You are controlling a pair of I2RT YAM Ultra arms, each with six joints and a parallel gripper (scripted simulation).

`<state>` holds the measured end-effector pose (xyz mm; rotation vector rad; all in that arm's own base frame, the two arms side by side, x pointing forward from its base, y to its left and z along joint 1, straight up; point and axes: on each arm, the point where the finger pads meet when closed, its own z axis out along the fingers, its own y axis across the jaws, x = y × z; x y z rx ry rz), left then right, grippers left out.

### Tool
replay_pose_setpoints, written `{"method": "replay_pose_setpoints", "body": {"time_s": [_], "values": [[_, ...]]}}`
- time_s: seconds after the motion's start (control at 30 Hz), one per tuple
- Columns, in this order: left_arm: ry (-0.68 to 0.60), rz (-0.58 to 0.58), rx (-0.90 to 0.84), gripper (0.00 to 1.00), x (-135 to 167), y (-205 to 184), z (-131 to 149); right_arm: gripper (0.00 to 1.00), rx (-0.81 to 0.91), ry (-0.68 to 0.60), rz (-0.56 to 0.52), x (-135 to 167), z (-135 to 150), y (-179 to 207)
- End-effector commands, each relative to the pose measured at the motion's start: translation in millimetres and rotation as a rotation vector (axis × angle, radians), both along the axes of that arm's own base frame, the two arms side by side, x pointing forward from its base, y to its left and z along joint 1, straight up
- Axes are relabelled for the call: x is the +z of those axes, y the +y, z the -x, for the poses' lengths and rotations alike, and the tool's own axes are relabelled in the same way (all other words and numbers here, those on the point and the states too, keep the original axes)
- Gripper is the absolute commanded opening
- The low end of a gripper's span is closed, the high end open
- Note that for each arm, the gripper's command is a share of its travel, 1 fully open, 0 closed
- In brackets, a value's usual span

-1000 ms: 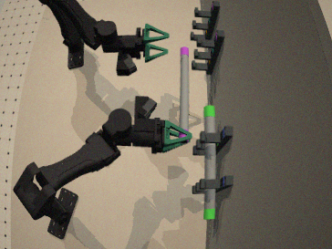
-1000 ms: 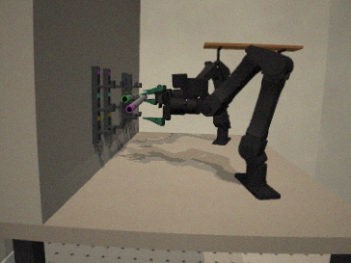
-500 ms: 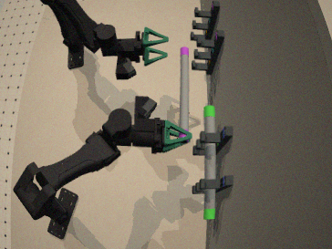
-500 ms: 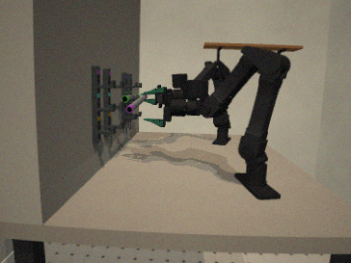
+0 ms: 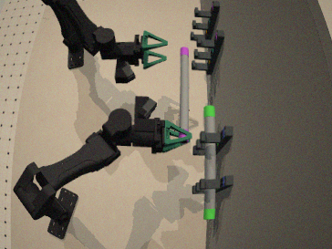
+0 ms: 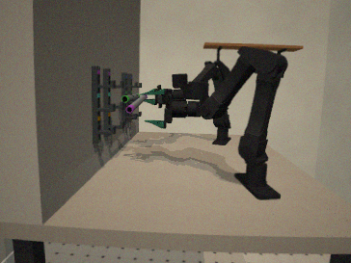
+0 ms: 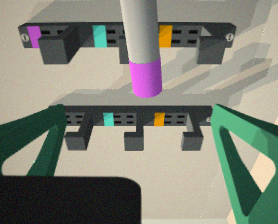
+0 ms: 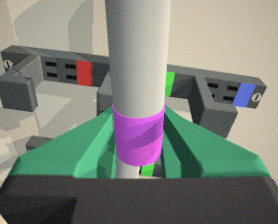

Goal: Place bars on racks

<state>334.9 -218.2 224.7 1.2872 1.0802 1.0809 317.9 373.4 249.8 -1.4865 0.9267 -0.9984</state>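
Left pincer: the left gripper (image 5: 166,50) (image 6: 146,108) (image 7: 138,112) is spread wide, with nothing between its fingers; in the top view it lies near the magenta-ended bar's far end from the right gripper.
Right pincer: the right gripper (image 5: 188,136) (image 6: 144,98) (image 8: 138,112) is pinched on the magenta-ended bar, close to one painted end.
Magenta-ended bar: this bar (image 5: 184,88) (image 6: 137,103) (image 7: 141,35) (image 8: 138,60) is off both racks, its other painted end free.
Obscured parts: the held end is partly covered by green fingers in the top view; in both wrist views the bar runs out of the frame and masks part of a rack. The grippers overlap and appear small in the exterior view.
Left rack: the rack (image 5: 214,21) (image 6: 94,107) (image 7: 227,30) beyond the magenta-ended bar's free end bears magenta, teal and orange labels; its arms carry no bar.
Right rack: the rack (image 5: 228,130) (image 6: 126,78) (image 8: 255,82) beyond that bar's held end bears red, green and blue labels.
Green-ended bar: this bar (image 5: 210,162) (image 6: 125,98) (image 8: 127,171) lies across the right rack, passing beneath its uppermost arms.
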Motion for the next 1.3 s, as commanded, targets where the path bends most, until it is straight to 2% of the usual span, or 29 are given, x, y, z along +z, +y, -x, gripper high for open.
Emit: {"method": "replay_pose_setpoints", "body": {"time_s": [0.0, 1.27], "values": [[0.0, 0.001, 0.003, 1.0, -3, -3, 3, 0.0, -0.007, -0.043, -0.129, 39, -3, 3], [0.0, 0.001, 0.003, 1.0, 4, -23, 7, 0.0, -0.007, -0.043, -0.13, 42, -4, 3]]}}
